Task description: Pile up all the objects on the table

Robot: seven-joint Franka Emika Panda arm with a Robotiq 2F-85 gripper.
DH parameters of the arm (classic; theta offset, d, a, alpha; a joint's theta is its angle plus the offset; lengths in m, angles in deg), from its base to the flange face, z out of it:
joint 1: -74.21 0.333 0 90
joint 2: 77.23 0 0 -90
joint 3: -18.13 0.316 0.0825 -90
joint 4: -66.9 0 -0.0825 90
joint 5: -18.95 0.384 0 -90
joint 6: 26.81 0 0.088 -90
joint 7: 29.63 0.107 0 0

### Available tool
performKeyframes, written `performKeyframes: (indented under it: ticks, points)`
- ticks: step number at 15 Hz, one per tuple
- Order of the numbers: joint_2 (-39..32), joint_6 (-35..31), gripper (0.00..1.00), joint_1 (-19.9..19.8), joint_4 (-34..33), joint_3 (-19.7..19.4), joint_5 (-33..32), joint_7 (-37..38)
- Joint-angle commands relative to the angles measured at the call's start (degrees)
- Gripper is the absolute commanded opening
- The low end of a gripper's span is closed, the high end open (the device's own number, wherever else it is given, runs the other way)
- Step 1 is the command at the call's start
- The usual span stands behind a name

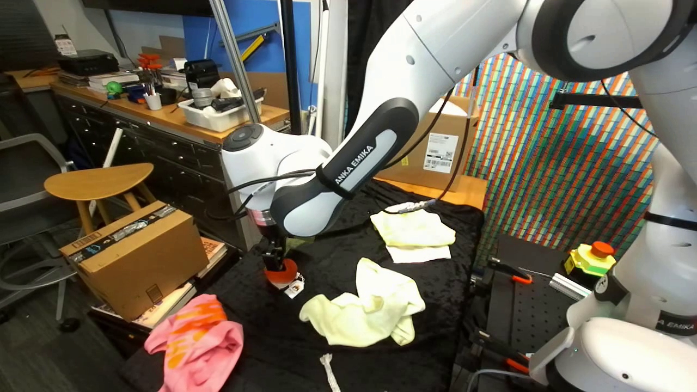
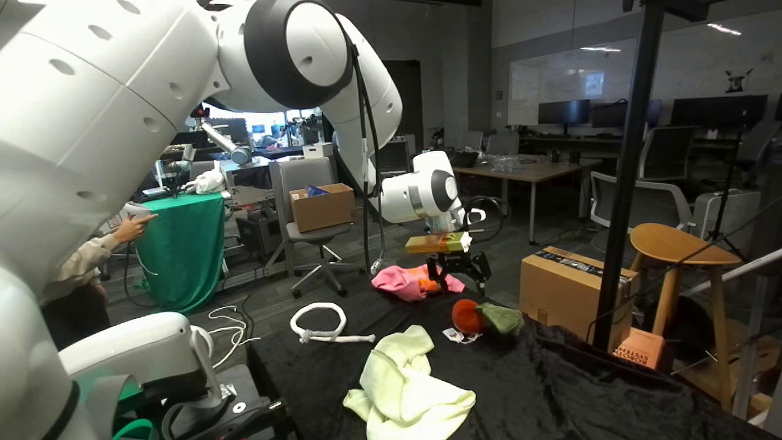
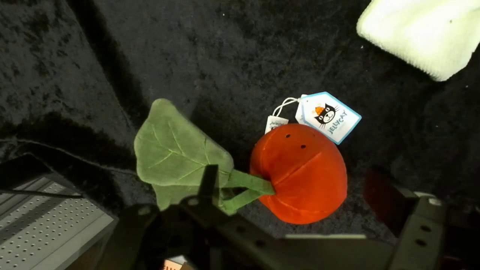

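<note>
"What are the fingers (image 3: 415, 233) holding?"
"Nothing: they stand wide apart over a leafy red Jellycat plush toy (image 3: 303, 180) on the black-draped tabletop (image 1: 447, 310)."
"And the cloths?"
"In an exterior view, a pink-orange cloth (image 1: 202, 344) lies near left, a rumpled yellow cloth (image 1: 364, 313) at centre, a folded yellow cloth (image 1: 415, 231) behind it."

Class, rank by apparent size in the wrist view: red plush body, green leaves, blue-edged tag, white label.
Red plush body and green leaves: too alike to rank, leaves partly covered
Blue-edged tag
White label
</note>
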Motion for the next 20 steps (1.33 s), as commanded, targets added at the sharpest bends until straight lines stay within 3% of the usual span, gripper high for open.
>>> performKeyframes:
  ticks: [1, 7, 20]
  points:
    - [-4.65, -0.29, 1.0, 2.07, -5.73, -2.68, 0.98, 3.41]
    - [-8.5, 1.08, 1.0, 2.32, -9.53, -4.43, 2.05, 4.94]
    - [-11.69, 2.58, 1.0, 1.32, -13.01, -3.91, 6.24, 3.34]
